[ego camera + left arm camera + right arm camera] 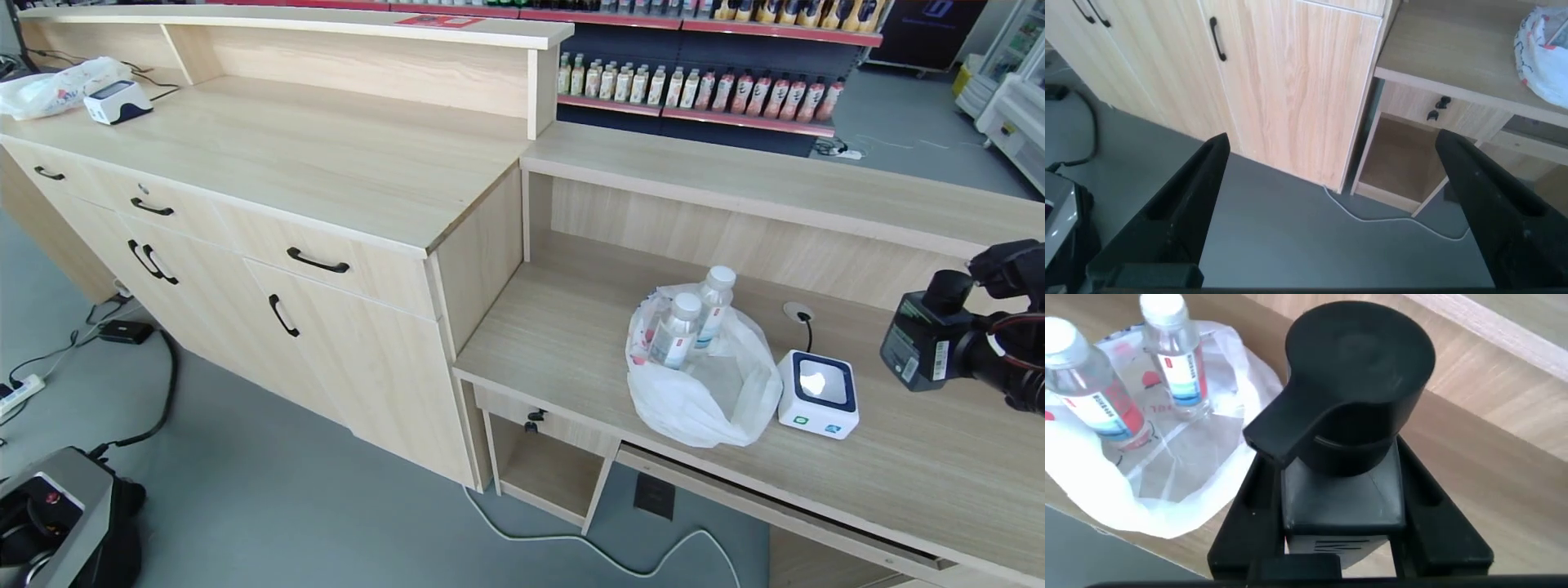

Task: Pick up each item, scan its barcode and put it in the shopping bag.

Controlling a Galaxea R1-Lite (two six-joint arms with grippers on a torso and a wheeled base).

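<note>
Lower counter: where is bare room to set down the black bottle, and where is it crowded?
Bare wood lies between the cabinet wall and the shopping bag, and right of the scanner, near the held black bottle. It is crowded where bag, scanner and cable hole stand close.

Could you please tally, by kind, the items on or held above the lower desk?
Clear plastic bottles with white caps: 2
Black plastic bottle with black cap: 1
White plastic shopping bag: 1
White cube barcode scanner: 1
Total: 5

Bottles (pixel 676 329) in bag (pixel 694 404) — scanner (pixel 819 394) just right
</note>
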